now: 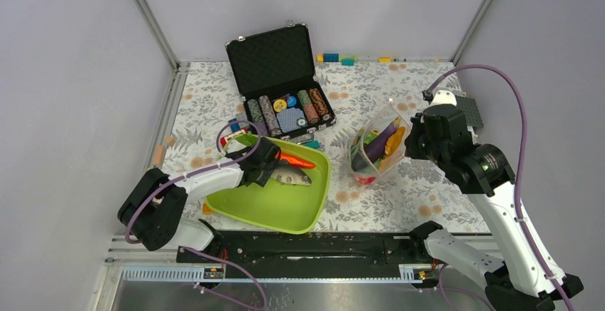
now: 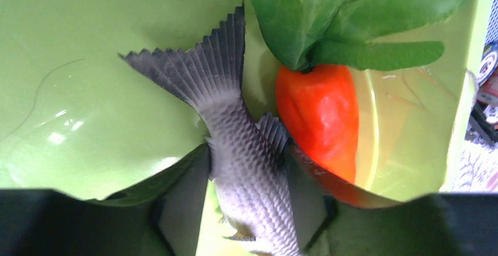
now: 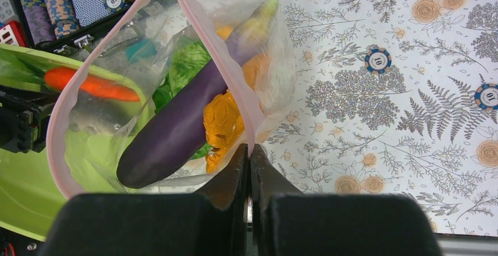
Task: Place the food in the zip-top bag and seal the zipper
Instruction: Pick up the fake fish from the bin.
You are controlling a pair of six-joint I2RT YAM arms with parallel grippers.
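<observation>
My left gripper (image 1: 270, 167) is down in the lime-green tray (image 1: 285, 212), and in the left wrist view (image 2: 248, 168) its jaws are closing on the body of the grey fish (image 2: 223, 106). An orange carrot (image 2: 320, 121) with green leaves lies right beside the fish. My right gripper (image 1: 414, 140) is shut (image 3: 249, 150) on the pink zipper strip (image 3: 249, 132) of the clear zip-top bag (image 1: 371, 148) and holds its mouth open. Inside the bag are a purple eggplant (image 3: 176, 127), a yellow-orange piece (image 3: 226, 121) and green lettuce (image 3: 188, 62).
An open black case of poker chips (image 1: 282, 104) stands behind the tray. Loose chips (image 3: 377, 60) lie on the floral cloth right of the bag. Small coloured blocks (image 1: 339, 58) line the back edge. A grey plate (image 1: 471, 111) lies at the far right.
</observation>
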